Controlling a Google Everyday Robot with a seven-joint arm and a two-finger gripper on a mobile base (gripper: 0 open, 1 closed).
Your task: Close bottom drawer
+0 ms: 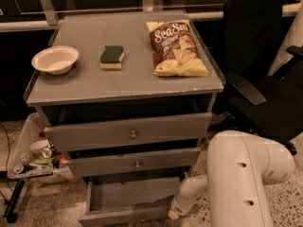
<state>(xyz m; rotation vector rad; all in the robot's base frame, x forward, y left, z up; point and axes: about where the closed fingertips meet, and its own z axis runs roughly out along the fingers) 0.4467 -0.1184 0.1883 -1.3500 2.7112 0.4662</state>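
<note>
The bottom drawer (130, 195) of the grey cabinet is pulled out, and its empty grey inside shows. Its front panel (125, 216) runs along the bottom edge of the view. The top drawer front (130, 132) and the middle drawer front (135, 162) sit nearly flush, each with a small metal knob. My white arm (246, 174) comes in from the lower right, and its forearm reaches down to the drawer's right front corner. The gripper (174, 215) is at that corner, low at the view's bottom edge, mostly hidden.
On the cabinet top lie a white bowl (55, 59), a green and yellow sponge (112, 56) and a SeaSalt chip bag (176, 48). A black office chair (265, 74) stands to the right. A tray of clutter (33, 157) stands on the left.
</note>
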